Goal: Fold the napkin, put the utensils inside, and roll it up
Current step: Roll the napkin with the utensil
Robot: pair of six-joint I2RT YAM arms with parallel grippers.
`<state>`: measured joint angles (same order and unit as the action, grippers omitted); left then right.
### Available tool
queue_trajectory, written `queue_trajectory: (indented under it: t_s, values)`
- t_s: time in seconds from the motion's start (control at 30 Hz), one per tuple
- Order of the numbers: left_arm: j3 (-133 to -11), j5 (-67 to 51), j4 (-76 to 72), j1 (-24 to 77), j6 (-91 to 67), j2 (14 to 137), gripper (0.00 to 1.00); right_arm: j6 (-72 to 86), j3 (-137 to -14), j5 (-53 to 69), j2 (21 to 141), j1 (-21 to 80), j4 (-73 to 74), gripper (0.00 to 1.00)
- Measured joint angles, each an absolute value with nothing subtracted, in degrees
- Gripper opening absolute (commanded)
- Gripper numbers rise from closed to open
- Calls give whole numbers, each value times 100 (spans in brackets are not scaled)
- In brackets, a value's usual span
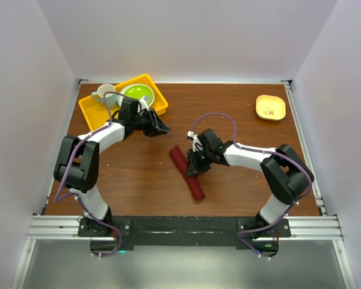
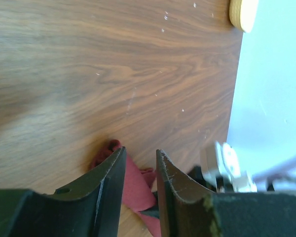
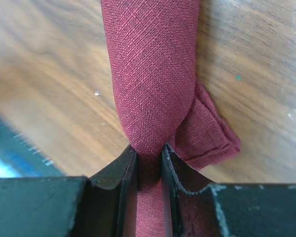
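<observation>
Napkin roll (image 3: 153,89), clamped in right gripper (image 3: 149,154)

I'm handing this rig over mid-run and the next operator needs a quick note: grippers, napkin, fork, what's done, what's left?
Left gripper: open, empty, off the napkin, near the yellow tray.
Right gripper: shut on the napkin, pinching the roll partway along.
Napkin: rolled into a tight tube lying mid-table; a folded flap sticks out beside the grip.
Fork: not visible; may be inside the roll, cannot confirm.
Done: folding and rolling, by the look.
Left: probably release, then check the flap.
</observation>
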<state>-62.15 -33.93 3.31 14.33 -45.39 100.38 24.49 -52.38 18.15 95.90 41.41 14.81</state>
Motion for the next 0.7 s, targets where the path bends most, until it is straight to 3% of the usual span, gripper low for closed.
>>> queue_trajectory:
  t_s: [0.27, 0.47, 0.7]
  values:
    - [-5631, -3693, -432, 2206, -5046, 10042, 28, 2742, -4574, 4088, 10073, 3218, -80, 21]
    - [-5323, -3857, -744, 2517, -5341, 10355, 26, 2724, -4574, 4543, 10283, 3142, -248, 23]
    - [-5168, -3844, -1031, 2475, -5275, 10713, 24, 2565, -4788, 4447, 10276, 3107, 268, 33]
